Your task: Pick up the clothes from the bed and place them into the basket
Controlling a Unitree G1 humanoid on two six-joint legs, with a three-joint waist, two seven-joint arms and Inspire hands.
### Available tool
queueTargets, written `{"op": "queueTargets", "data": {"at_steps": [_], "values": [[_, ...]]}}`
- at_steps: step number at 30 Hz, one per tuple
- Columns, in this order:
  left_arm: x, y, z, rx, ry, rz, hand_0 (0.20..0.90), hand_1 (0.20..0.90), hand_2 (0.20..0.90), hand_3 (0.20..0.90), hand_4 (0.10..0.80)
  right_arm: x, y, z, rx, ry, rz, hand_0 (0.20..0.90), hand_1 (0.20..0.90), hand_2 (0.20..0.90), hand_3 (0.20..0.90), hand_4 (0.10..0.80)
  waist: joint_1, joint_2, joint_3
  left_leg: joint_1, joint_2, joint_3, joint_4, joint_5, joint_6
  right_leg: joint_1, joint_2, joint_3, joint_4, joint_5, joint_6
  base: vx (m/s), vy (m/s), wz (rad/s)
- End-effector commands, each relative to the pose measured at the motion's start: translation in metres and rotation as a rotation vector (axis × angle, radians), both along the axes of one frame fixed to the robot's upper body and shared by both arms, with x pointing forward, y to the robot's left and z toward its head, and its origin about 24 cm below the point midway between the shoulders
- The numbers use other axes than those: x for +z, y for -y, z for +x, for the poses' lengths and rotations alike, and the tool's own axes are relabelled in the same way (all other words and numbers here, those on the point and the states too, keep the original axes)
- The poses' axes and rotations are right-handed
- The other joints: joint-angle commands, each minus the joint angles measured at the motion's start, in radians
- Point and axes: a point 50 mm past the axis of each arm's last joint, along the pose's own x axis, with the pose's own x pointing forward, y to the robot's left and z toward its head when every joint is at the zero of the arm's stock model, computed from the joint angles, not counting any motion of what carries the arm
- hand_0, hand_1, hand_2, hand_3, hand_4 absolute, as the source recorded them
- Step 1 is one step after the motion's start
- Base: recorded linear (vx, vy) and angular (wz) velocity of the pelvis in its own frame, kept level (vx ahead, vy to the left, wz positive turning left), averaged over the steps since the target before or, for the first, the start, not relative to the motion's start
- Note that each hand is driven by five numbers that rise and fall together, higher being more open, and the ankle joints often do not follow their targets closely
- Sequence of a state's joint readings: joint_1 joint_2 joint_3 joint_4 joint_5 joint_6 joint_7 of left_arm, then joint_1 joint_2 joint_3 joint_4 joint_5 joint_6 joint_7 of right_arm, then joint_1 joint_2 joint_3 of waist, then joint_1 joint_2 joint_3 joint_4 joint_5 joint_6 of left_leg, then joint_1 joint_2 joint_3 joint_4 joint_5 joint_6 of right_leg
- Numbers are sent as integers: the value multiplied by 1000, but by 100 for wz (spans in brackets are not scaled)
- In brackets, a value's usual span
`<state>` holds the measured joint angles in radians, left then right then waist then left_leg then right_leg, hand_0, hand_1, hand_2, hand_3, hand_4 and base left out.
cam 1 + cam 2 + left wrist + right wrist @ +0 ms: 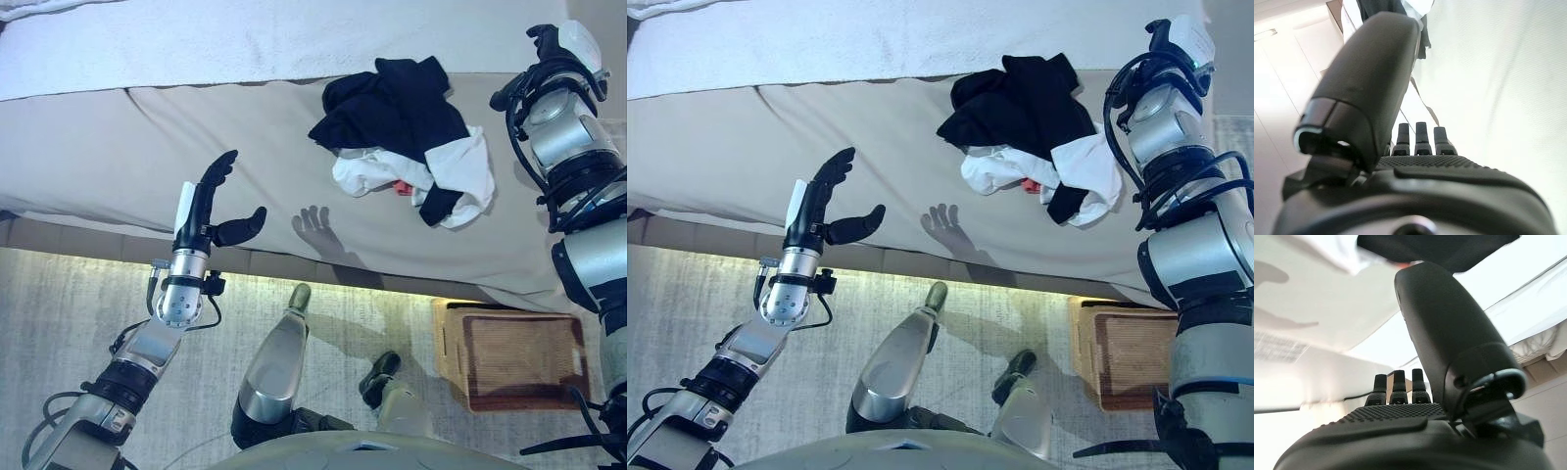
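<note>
Clothes [407,137] lie heaped on the bed [196,137]; we see both the left hand [211,211] and right hand [1415,426] spread, empty.

Seen twice from the head, looking steeply down from well above: bed [196,127] across the upper half, floor below, basket [509,357] at lower right. Nearly identical pair (viewpoints only slightly apart), sharing the clothes [1034,132] heap and both arms. Seen also from each wrist, extremely close, along the left robot hand [1415,191] and the right robot hand [1400,431], facing the bed, with the same dark-and-white heap at the far edge of each.
</note>
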<state>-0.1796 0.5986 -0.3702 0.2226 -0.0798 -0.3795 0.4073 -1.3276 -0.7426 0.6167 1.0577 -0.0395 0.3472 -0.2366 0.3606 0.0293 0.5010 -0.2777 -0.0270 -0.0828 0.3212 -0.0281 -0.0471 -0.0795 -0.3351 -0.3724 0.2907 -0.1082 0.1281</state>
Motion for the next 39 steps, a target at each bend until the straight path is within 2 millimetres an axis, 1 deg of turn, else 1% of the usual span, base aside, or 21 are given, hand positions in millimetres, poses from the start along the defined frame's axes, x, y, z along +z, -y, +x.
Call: {"op": "queueTargets", "data": {"at_steps": [1,3,6,10,11,16,18,20,26,28,29,30,31,33,39], "values": [[38,11,-1,-73,230,-78,900,900,900,900,800,69,-13,-7,-4,193,-136,900,900,900,900,800,5,21,8,-134,18,11,127,-62,28,-137,-20,28,243,-69,-79,-74,88,12],[43,13,-3,-81,257,-111,900,900,900,900,800,67,-12,-7,-22,172,-142,900,900,900,900,800,6,33,19,-189,3,13,174,-81,46,-203,-32,39,310,-88,-87,-44,71,22],[49,16,-7,-100,290,-137,900,900,900,900,800,61,-9,-5,-38,148,-113,900,900,900,900,800,10,48,19,-267,-10,13,231,-105,61,-285,-33,48,384,-107,-99,-25,39,15],[52,20,-9,-106,320,-156,900,900,900,900,800,57,-6,-5,-60,128,-97,900,900,900,900,800,16,64,19,-332,-19,6,264,-118,73,-360,-30,54,443,-118,-105,-23,15,12],[54,21,-10,-108,332,-165,900,900,900,900,800,57,-5,-5,-71,116,-89,900,900,900,900,800,19,72,19,-364,-26,2,280,-124,78,-394,-24,58,462,-124,-107,-38,13,10],[55,19,-14,-95,349,-188,900,900,900,900,800,52,9,-8,-128,109,-36,900,900,900,900,800,32,94,19,-440,-37,-7,297,-120,86,-478,-16,56,514,-133,-117,-18,-5,3],[55,17,-17,-88,359,-197,900,900,900,900,800,55,14,-11,-137,140,-6,900,900,900,900,800,39,98,19,-465,-43,-19,303,-120,90,-504,-12,53,530,-136,-121,0,-53,7],[54,15,-20,-85,358,-194,900,900,900,900,800,60,14,-12,-124,187,42,900,900,900,900,800,45,99,19,-476,-44,-26,302,-118,91,-517,-9,47,540,-139,-123,6,-42,8],[52,10,-26,-81,353,-178,900,900,900,900,800,83,1,-13,10,345,138,900,900,900,900,800,48,90,19,-477,-41,-35,299,-116,92,-530,-1,38,559,-151,-129,3,-22,1],[52,8,-26,-84,351,-173,900,900,900,900,800,86,1,-14,20,352,150,900,900,900,900,800,47,85,19,-466,-37,-32,299,-119,90,-519,-3,36,558,-152,-130,-2,-36,-1],[53,7,-26,-86,351,-171,900,900,900,900,800,86,2,-14,15,346,147,865,865,865,859,759,47,82,19,-458,-35,-31,299,-122,90,-514,-4,35,559,-152,-131,2,-42,-1],[53,6,-26,-89,349,-166,900,900,900,900,800,85,4,-15,7,332,136,564,564,564,507,407,46,79,19,-446,-33,-30,301,-127,90,-504,-7,33,561,-152,-132,10,-42,-1],[53,6,-25,-91,347,-162,900,900,900,900,800,85,5,-15,-4,323,120,300,300,300,200,100,46,77,19,-435,-30,-30,300,-130,91,-497,-9,33,562,-153,-132,20,-41,-2],[53,6,-24,-100,342,-152,900,900,900,900,800,85,7,-16,-8,321,136,300,300,300,200,100,45,74,19,-408,-25,-30,292,-130,92,-477,-14,32,560,-152,-131,19,-16,0],[49,7,-22,-107,321,-125,900,900,900,900,800,72,16,-15,-28,285,172,300,300,300,200,100,35,53,19,-294,-5,-26,226,-116,83,-374,-24,28,489,-126,-120,43,-30,0]]}}
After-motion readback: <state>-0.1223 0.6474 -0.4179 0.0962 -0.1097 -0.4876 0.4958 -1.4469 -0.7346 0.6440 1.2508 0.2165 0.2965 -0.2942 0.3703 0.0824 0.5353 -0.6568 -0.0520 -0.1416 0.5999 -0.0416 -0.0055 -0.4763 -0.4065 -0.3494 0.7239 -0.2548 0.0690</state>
